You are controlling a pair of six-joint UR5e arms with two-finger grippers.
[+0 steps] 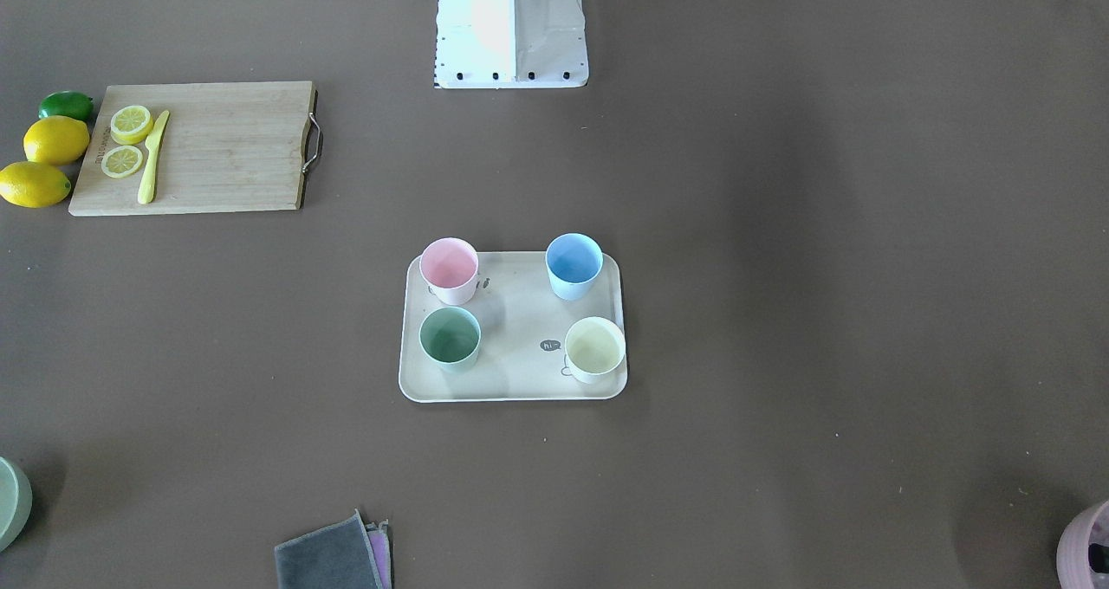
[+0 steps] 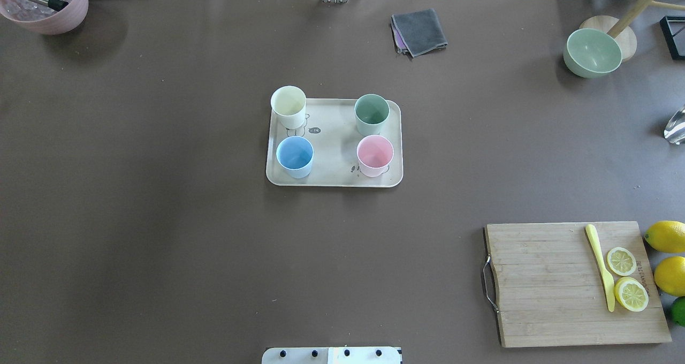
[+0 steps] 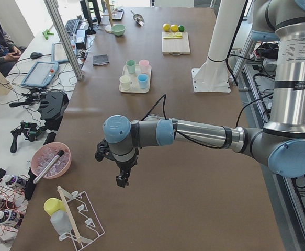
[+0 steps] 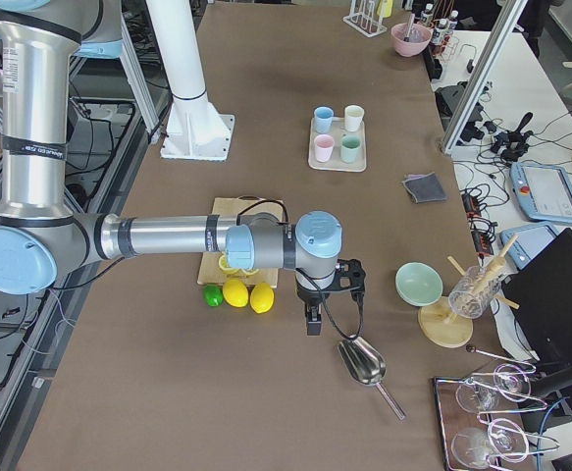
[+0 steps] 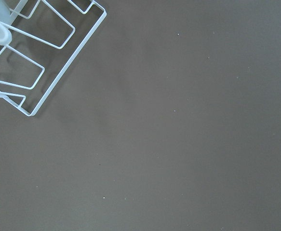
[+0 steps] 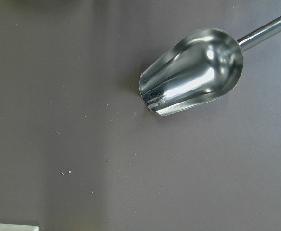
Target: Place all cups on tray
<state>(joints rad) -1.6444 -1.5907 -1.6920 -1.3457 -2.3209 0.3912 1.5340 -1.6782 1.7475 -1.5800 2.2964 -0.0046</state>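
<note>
Pink cup (image 2: pixel 374 152), sage-green cup (image 2: pixel 371 111), light-blue cup (image 2: pixel 294 155) and cream-yellow cup (image 2: pixel 288 104) stand on the cream rectangular tray (image 2: pixel 334 158). I can't tell the finger spread of the left gripper (image 3: pixel 121 181) or the right gripper (image 4: pixel 312 325).

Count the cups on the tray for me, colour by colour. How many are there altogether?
Pink cup: 1
Green cup: 1
Blue cup: 1
Cream cup: 1
Total: 4, all standing on the tray.

A long brown-covered table (image 2: pixel 160 235) stands beside a cluttered white bench (image 3: pixel 3 112), lit by what may be daylight.
</note>
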